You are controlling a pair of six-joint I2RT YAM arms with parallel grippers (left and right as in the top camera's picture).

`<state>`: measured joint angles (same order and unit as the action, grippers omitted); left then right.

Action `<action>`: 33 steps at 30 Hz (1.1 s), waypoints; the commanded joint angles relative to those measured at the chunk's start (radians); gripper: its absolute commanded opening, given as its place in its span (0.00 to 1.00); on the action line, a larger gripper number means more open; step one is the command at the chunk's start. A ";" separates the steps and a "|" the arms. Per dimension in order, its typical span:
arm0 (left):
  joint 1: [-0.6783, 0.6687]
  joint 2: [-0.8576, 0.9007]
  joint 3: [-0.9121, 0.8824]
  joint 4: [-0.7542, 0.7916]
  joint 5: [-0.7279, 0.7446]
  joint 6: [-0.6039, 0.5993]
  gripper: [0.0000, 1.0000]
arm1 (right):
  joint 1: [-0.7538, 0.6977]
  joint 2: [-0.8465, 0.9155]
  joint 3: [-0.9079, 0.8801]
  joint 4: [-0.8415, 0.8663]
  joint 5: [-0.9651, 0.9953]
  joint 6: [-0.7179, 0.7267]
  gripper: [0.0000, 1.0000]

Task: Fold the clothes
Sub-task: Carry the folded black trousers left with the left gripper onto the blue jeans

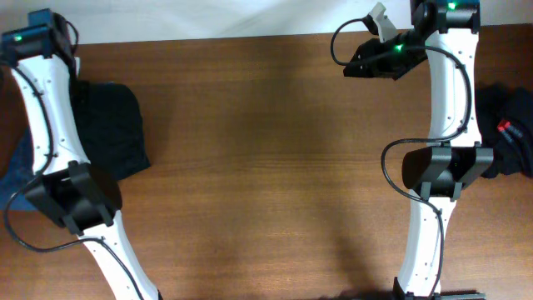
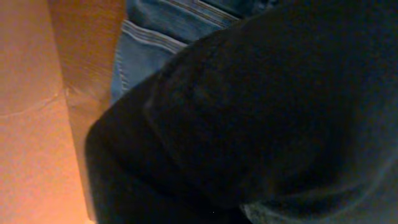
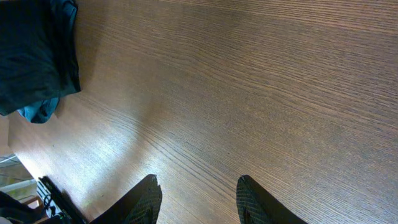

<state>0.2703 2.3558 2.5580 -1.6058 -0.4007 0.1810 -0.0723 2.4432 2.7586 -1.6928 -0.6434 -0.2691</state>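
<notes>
Two rumpled heaps, matte black clothes point(image 1: 121, 125)

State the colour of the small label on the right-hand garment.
The label is red; the overhead view shows it best.

A brown wooden table point(image 1: 266, 150) is seen from above, its grain laid from side to side. Beyond its far edge a pale, whitish strip point(image 1: 208, 17) is shown; whether it is wall or floor cannot be told. In the right wrist view the wood is lit unevenly: a bright sheen point(image 3: 134, 134) is spread over one part, while the rest is left duller. Past the table's corner a pale patch point(image 3: 13, 171) is glimpsed, too cramped to be made out.
</notes>
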 commanded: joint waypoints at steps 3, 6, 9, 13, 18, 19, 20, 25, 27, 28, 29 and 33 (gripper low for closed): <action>0.079 -0.065 0.018 0.100 -0.074 0.061 0.00 | 0.000 -0.027 0.015 -0.006 0.005 -0.003 0.44; 0.107 -0.065 0.018 0.141 -0.074 0.076 0.01 | 0.000 -0.027 0.015 -0.006 0.004 -0.002 0.44; 0.135 -0.065 0.017 0.182 -0.032 0.093 0.01 | 0.000 -0.027 0.015 -0.006 0.004 -0.002 0.44; 0.172 -0.063 0.014 0.230 0.084 0.132 0.02 | 0.000 -0.027 0.015 -0.006 0.004 -0.002 0.45; 0.196 -0.063 0.014 0.217 0.234 0.153 0.00 | 0.000 -0.027 0.015 -0.006 0.004 -0.002 0.44; 0.196 -0.064 0.014 0.207 0.300 0.184 0.00 | 0.000 -0.027 0.015 -0.006 0.004 -0.002 0.44; 0.195 -0.064 0.014 0.201 0.352 0.207 0.00 | 0.000 -0.027 0.015 -0.006 0.004 -0.002 0.44; 0.188 -0.068 0.014 0.200 0.410 0.216 0.00 | 0.000 -0.027 0.015 -0.006 0.005 -0.002 0.45; 0.189 -0.074 0.014 0.202 0.410 0.216 0.00 | 0.000 -0.027 0.015 -0.006 0.005 -0.002 0.45; 0.191 -0.079 0.014 0.203 0.410 0.216 0.00 | 0.000 -0.027 0.015 -0.006 0.005 -0.002 0.44; 0.194 -0.084 0.015 0.204 0.414 0.217 0.00 | 0.000 -0.027 0.015 -0.006 0.005 -0.002 0.44; 0.212 -0.113 0.017 0.211 0.451 0.218 0.00 | 0.000 -0.027 0.015 -0.006 0.005 -0.002 0.45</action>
<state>0.4618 2.3421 2.5580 -1.4097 -0.0116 0.3832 -0.0723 2.4432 2.7586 -1.6928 -0.6434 -0.2657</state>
